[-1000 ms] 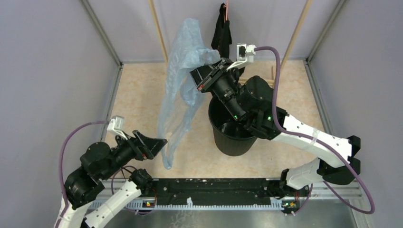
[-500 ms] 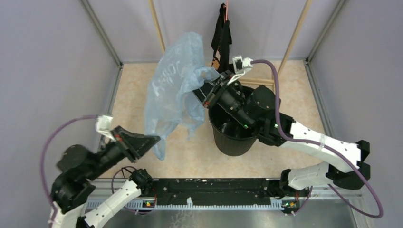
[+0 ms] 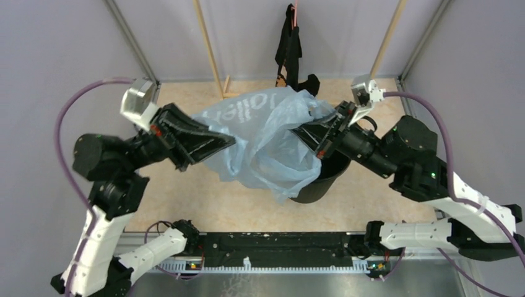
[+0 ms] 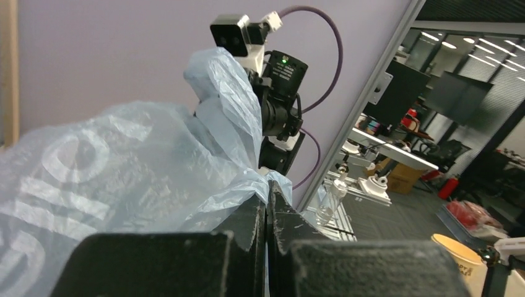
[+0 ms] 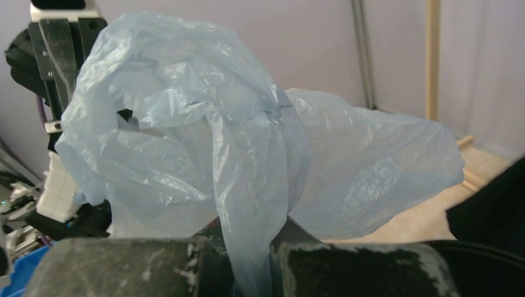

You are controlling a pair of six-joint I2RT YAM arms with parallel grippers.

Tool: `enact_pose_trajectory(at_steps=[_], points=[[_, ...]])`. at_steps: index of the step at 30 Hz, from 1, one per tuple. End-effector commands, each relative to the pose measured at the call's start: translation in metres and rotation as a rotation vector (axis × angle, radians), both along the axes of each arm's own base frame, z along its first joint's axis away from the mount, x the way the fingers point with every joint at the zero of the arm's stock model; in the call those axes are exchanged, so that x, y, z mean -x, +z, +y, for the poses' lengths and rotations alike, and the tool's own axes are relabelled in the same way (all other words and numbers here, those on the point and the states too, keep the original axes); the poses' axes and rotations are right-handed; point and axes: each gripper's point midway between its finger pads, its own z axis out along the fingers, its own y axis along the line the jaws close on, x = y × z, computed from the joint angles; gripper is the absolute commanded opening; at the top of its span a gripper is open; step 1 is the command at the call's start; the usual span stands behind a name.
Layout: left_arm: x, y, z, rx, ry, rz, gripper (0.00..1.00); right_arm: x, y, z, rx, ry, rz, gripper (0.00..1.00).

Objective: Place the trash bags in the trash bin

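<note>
The light-blue trash bag [image 3: 266, 133] hangs stretched between both grippers, its white lettering facing up. It drapes over the black trash bin [image 3: 323, 180], hiding all but the bin's right side. My left gripper [image 3: 230, 141] is shut on the bag's left edge; in the left wrist view a fold of the bag [image 4: 136, 167] is pinched at the jaw tips of the left gripper [image 4: 267, 189]. My right gripper [image 3: 299, 131] is shut on the bag's right edge. In the right wrist view a twisted strip of the bag [image 5: 186, 124] runs down between the jaws of the right gripper [image 5: 254, 244].
A black garment [image 3: 290, 43] hangs at the back wall, close behind the bag. Two wooden poles [image 3: 207, 43] [image 3: 387, 43] lean against the back. Grey walls enclose the beige floor [image 3: 186, 111] on three sides.
My left arm rose and swung right, then shut on the bag's left edge. My right gripper carried its edge rightward. The bag went from hanging limp to spread above the bin.
</note>
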Motion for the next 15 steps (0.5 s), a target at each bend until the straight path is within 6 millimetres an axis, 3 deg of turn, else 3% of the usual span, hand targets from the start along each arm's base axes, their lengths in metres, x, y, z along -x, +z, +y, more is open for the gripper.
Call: enact_pose_trajectory(at_steps=[1,4,8,13,15], points=[[0.002,0.031,-0.013,0.108,-0.165,-0.081,0.00,-0.006,-0.002,-0.061,0.057,-0.151,0.006,0.00],[-0.009,0.037,-0.022,0.179,-0.225,-0.060,0.00,-0.004,-0.003,-0.092,0.043,-0.204,0.037,0.00],[-0.025,0.035,-0.040,0.222,-0.264,-0.022,0.00,0.002,-0.017,-0.116,0.048,-0.221,0.095,0.00],[-0.058,0.016,-0.086,0.193,-0.245,0.074,0.00,-0.012,-0.047,-0.139,0.155,-0.356,0.152,0.00],[-0.080,0.002,-0.107,0.163,-0.207,0.120,0.00,-0.018,-0.054,-0.147,0.196,-0.411,0.160,0.00]])
